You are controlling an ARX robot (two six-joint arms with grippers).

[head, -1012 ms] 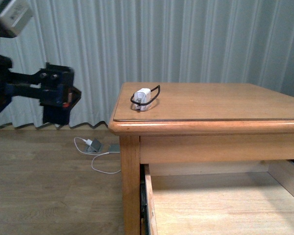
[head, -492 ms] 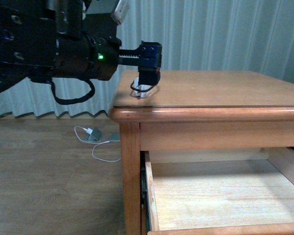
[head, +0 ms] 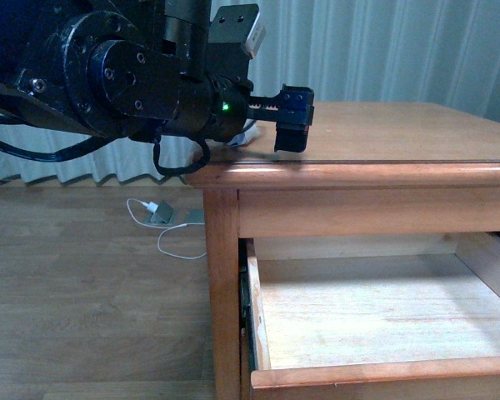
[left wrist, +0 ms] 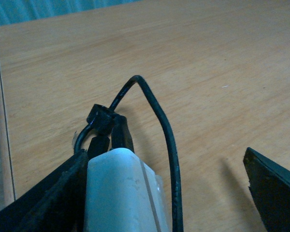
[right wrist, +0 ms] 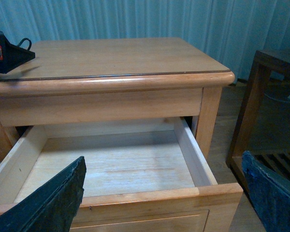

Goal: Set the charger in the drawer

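The charger [left wrist: 118,193] is a white block with a thin black cable [left wrist: 157,116] looped past it. It lies on the table top between my left gripper's [left wrist: 159,203] open jaws, against one finger [left wrist: 48,198]; the other finger [left wrist: 275,188] stands well apart. In the front view my left gripper [head: 292,133] hovers over the table's near left corner, and the arm hides part of the charger. The drawer [right wrist: 135,195] is pulled open, its pale inside bare, and also shows in the front view [head: 383,372]. My right gripper [right wrist: 163,186] is open and empty above the drawer's front.
The wooden table [head: 383,133] has a rounded front edge. A white plug with a white cable and a grey device [head: 160,218] lies on the floor by the curtain. A dark wooden stand [right wrist: 261,96] is beside the table's far side.
My left arm has swung from the far left over the table's corner and further right, and its open jaws now stand around the charger. More of the drawer's front shows.
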